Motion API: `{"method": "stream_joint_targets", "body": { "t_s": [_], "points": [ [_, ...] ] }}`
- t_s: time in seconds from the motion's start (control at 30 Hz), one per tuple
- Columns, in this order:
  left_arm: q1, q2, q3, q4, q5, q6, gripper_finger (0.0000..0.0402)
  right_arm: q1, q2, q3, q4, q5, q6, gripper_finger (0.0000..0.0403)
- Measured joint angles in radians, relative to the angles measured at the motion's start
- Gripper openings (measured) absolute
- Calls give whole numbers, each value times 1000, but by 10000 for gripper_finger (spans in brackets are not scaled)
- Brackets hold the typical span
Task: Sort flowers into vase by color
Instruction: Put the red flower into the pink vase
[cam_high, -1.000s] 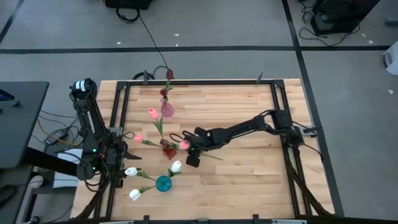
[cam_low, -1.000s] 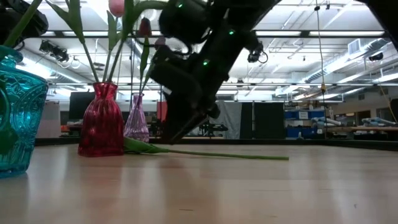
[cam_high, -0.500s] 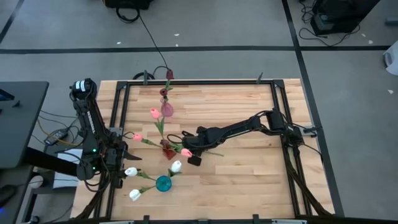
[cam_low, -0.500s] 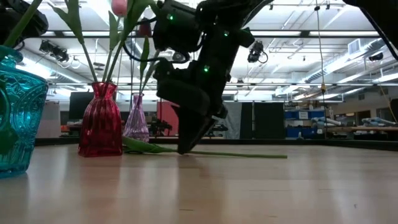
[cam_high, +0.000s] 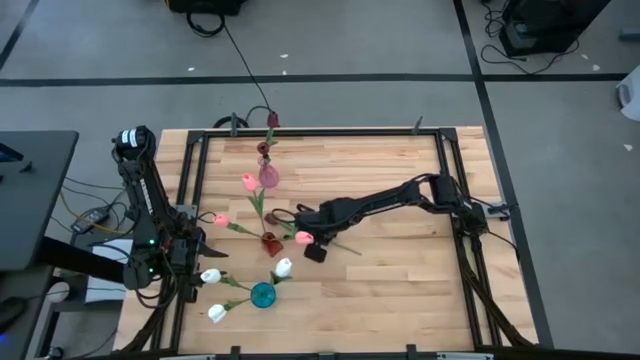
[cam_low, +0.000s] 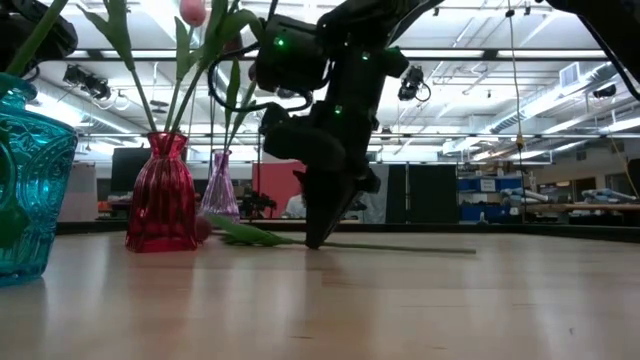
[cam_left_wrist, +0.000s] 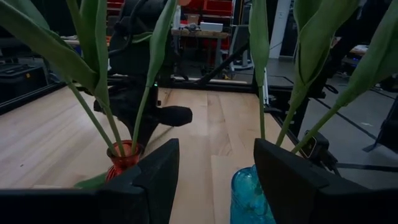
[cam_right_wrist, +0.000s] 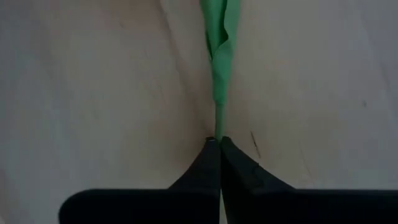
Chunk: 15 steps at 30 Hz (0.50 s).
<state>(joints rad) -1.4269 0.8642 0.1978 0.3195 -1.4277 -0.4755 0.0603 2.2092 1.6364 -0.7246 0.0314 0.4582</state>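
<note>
A maroon tulip (cam_high: 303, 238) lies flat on the wooden table beside the red vase (cam_high: 271, 243), its green stem (cam_low: 400, 248) running toward the right. My right gripper (cam_high: 317, 241) (cam_low: 318, 240) stands over it, pointing steeply down and shut on the stem. The red vase holds three pink tulips (cam_high: 246, 181). A pale pink vase (cam_high: 268, 177) holds maroon ones (cam_high: 272, 119). A teal vase (cam_high: 263, 294) holds white ones (cam_high: 210, 275). My left gripper (cam_high: 205, 247) (cam_left_wrist: 216, 162) waits open at the table's left edge, level, facing the red and teal vases. My right gripper pinches the lying tulip's thin stem (cam_right_wrist: 218, 121) between its two fingertips (cam_right_wrist: 208, 155), just below the leaf (cam_right_wrist: 217, 43). The fingers come from above, pointing steeply down, and lie across the stem. The whole flower still lies on the table.
The three vases stand in a line down the table's left half, the red one (cam_low: 162, 195) close by the lying flower's head. A black frame (cam_high: 440, 160) borders the table. The table's right half is bare wood (cam_high: 400, 280).
My right gripper has tipped more steeply downward, brought its fingertips down onto the table at the lying tulip's stem, and shut on it. The flower has slid a little toward the table's right edge and still lies flat.
</note>
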Motion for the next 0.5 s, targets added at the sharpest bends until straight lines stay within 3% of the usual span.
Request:
{"method": "stream_joint_targets", "body": {
  "t_s": [0.23, 0.5],
  "points": [
    [0, 0, 0, 1, 0, -1, 214, -26, -84, -5, -93, 114, 1, 3],
    [-21, -2, 0, 26, 0, -7, 214, -81, -194, -4, -18, 101, -117, 2]
  ]
}}
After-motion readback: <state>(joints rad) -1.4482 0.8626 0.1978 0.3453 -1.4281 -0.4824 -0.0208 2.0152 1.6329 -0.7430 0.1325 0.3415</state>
